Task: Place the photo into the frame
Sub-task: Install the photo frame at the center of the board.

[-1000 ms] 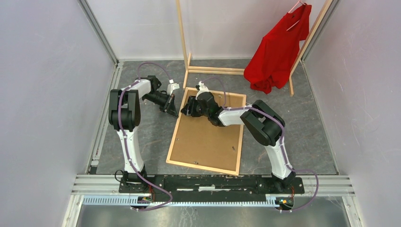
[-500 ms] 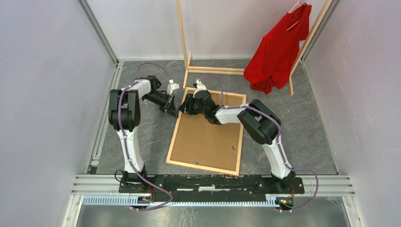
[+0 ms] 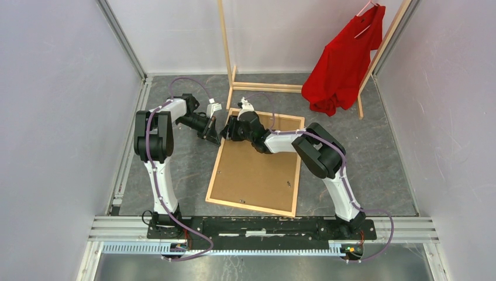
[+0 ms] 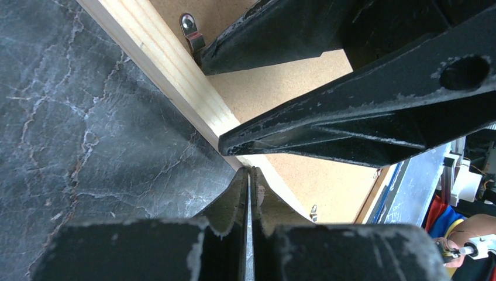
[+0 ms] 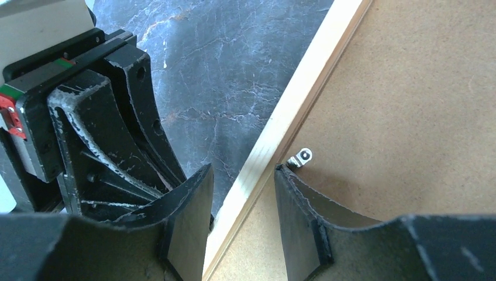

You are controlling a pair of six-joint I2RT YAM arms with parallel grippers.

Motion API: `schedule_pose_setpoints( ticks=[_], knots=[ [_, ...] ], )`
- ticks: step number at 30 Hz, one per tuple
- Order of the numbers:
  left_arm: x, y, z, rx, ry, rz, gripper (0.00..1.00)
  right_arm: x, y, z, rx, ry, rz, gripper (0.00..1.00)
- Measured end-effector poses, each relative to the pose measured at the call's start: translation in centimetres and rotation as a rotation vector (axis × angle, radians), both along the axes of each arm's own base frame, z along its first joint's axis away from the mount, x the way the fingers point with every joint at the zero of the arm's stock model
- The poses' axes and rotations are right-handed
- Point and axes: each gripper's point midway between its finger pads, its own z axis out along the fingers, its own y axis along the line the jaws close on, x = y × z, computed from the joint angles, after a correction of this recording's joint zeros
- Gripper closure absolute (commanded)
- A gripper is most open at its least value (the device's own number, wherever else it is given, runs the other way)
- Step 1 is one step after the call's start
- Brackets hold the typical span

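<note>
Looks like the right gripper (image 5: 241, 175) has its jaws apart straddling the frame (image 5: 319, 64) rail, inner finger beside the metal tab (image 5: 302, 156), probably to work it over the backing board (image 5: 409, 117), while the pinched-shut left gripper (image 4: 248, 174) seems to brace that rail from outside; the photo is out of sight.

No text, label, brand, number or sign can be read in any of the views
</note>
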Motion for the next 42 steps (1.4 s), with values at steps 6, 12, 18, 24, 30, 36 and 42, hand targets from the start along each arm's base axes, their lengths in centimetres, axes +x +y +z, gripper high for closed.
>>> schedule_pose_setpoints(
  ticks=[6, 12, 18, 24, 30, 36, 42],
  knots=[
    [0.0, 0.0, 0.0, -0.001, -0.003, 0.0, 0.93, 0.4, 0.4, -0.1, -0.003, -0.01, 0.002, 0.5],
    [0.0, 0.0, 0.0, -0.001, -0.004, 0.0, 0.93, 0.4, 0.5, 0.0, -0.003, -0.011, 0.006, 0.48],
    [0.0, 0.0, 0.0, -0.001, -0.003, 0.0, 0.93, 0.0, -0.1, 0.2, -0.003, -0.026, 0.026, 0.45],
    [-0.2, 0.0, 0.0, 0.0, 0.004, -0.001, 0.93, -0.6, -2.1, 0.3, -0.032, -0.025, 0.021, 0.45],
    [-0.3, 0.0, 0.0, 0.0, 0.005, -0.001, 0.93, -0.5, -2.2, 0.3, -0.027, -0.022, 0.023, 0.45],
    [-0.3, 0.0, 0.0, 0.0, 0.005, -0.001, 0.93, -0.1, -1.5, 0.2, -0.016, -0.021, 0.033, 0.45],
    [-0.3, 0.0, 0.0, 0.0, 0.005, -0.001, 0.93, 0.3, -0.9, 0.2, -0.003, -0.019, 0.037, 0.46]
  ],
)
